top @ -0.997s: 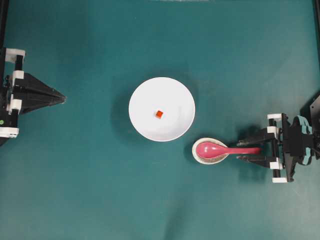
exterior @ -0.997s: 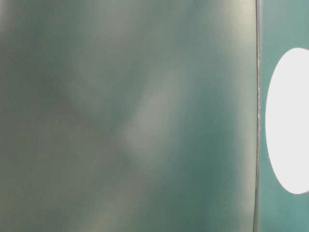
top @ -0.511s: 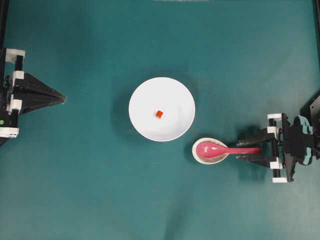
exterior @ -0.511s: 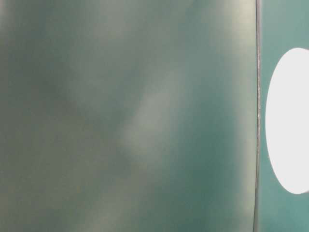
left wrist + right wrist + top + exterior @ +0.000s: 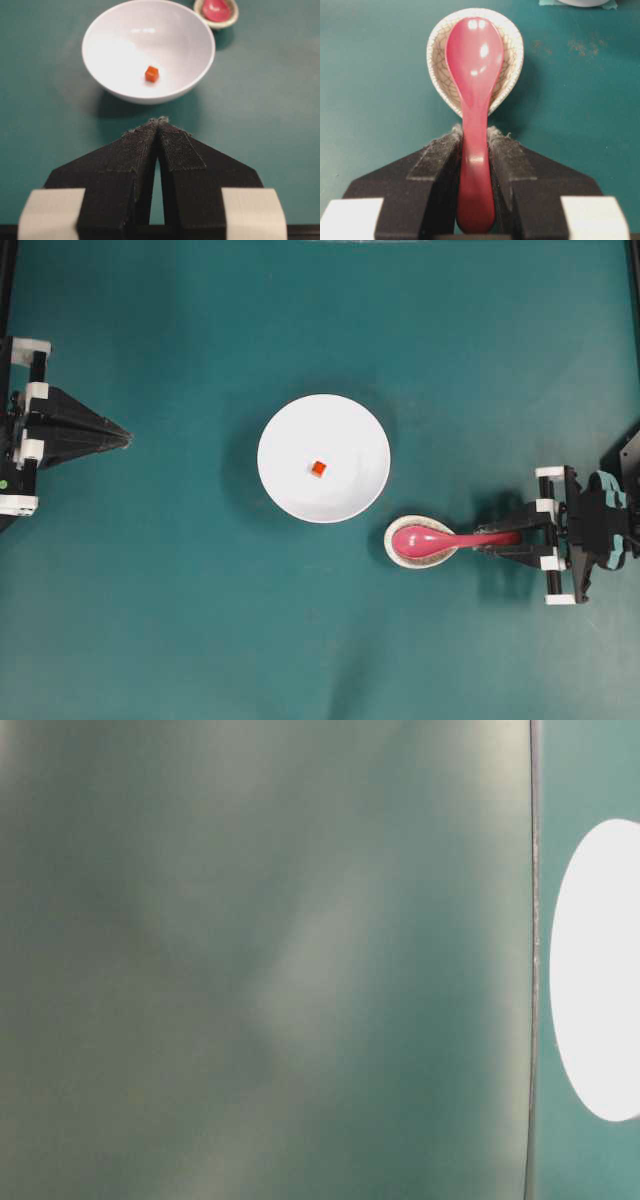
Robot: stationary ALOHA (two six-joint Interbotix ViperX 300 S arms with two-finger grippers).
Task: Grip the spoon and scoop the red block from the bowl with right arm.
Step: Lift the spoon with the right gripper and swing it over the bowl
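Overhead: the bowl [image 5: 323, 458] is sitting mid-worktop with the red block [image 5: 318, 469] inside, and the spoon [image 5: 440, 538] is lying at its 4 o'clock, in a speckled rest [image 5: 420, 551].

Table-level is showing mostly blur (just a white oval).

Left wrist: left gripper [image 5: 159, 121] jaws are pressing together, empty.

Right wrist: right gripper [image 5: 475, 132] jaws are pinching the spoon handle from both sides.
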